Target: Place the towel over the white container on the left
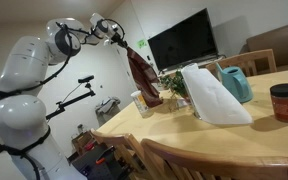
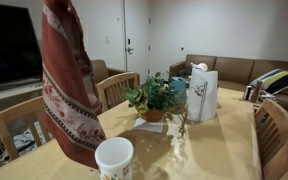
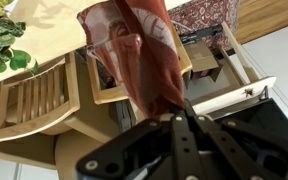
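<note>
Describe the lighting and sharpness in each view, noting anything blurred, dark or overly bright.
In an exterior view the towel fills the near foreground and looks soft; the white container is bright. In an exterior view the picture is dim, the television nearly black. In the wrist view the hand is a dark blurred mass.

Towel (image 2: 69, 85) soft cloth — table (image 2: 214, 150) seemingly smooth wood.

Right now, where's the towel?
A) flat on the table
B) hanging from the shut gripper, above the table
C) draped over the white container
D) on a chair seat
B: the towel hangs lengthwise from the gripper, which is shut on its top end, and the white container beside its lower end shows an open, uncovered rim.
</note>
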Robot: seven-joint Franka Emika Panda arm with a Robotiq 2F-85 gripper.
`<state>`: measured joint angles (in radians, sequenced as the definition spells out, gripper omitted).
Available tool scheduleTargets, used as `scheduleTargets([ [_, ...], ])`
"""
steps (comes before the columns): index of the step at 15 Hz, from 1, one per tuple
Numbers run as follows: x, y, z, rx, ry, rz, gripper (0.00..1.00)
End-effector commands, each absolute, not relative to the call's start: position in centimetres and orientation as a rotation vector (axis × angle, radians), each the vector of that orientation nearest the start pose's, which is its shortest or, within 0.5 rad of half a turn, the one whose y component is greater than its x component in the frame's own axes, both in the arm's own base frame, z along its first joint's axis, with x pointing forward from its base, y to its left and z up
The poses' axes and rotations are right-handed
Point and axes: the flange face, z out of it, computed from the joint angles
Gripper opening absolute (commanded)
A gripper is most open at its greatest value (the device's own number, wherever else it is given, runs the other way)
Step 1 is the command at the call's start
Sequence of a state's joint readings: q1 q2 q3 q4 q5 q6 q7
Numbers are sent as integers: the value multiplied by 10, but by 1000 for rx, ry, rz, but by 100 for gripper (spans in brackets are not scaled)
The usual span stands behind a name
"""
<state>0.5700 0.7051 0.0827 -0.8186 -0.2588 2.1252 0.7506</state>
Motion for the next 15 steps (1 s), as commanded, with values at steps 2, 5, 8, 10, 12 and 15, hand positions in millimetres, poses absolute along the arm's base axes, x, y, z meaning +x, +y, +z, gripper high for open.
scheduleTargets([
  [2, 627, 466, 578, -2779, -59, -864, 1],
  [5, 627, 469, 574, -2790, -29, -844, 3],
  [8, 628, 468, 573, -2791, -30, -845, 3],
  [10, 628, 468, 573, -2791, -30, -845, 3],
  [12, 626, 473, 572, -2780, -82, -834, 1],
  [15, 611, 499, 574, -2735, -233, -846, 1],
])
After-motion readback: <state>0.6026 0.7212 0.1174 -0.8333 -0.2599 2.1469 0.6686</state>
